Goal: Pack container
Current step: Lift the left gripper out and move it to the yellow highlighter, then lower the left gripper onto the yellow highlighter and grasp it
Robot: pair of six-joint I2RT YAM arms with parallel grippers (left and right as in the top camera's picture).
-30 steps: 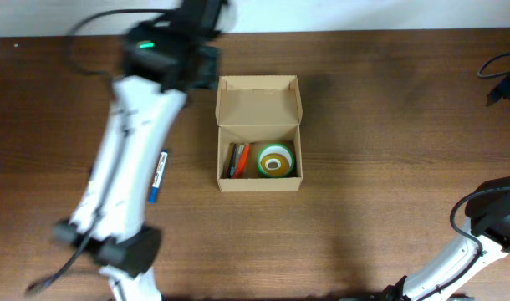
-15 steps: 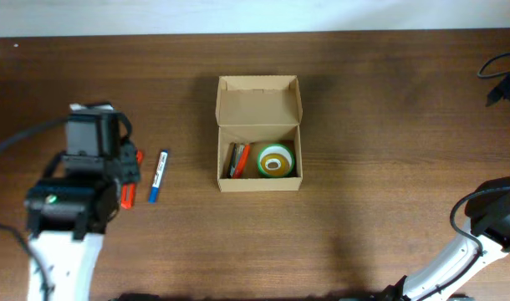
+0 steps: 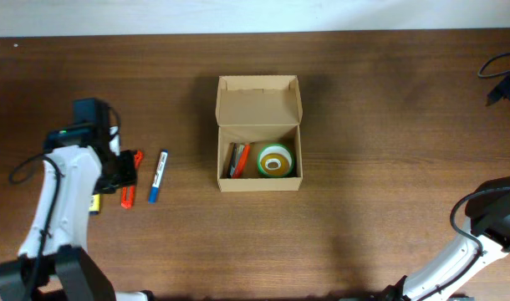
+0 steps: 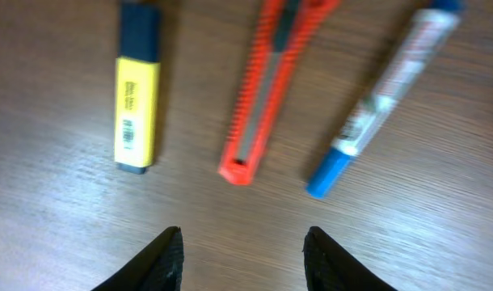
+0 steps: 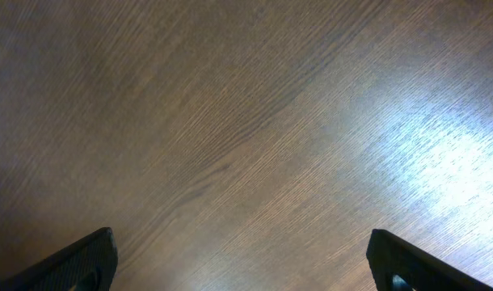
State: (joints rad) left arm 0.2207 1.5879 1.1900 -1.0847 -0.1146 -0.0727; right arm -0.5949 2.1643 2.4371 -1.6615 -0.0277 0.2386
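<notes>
Two tools hang released: the left tool (image 4: 242,242) above a yellow highlighter (image 4: 136,101), orange cutter (image 4: 263,97) and blue marker (image 4: 376,105), the right tool (image 5: 238,246) above the surface (image 5: 230,121). The container (image 3: 257,104) sits mid-surface, lid open, apparently holding tape (image 3: 276,160).

Overhead top-down, wrist views close above table (image 3: 364,125)

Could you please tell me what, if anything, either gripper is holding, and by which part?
Nothing is held: the left gripper is open, short of the orange utility knife; the right gripper is open too.
</notes>
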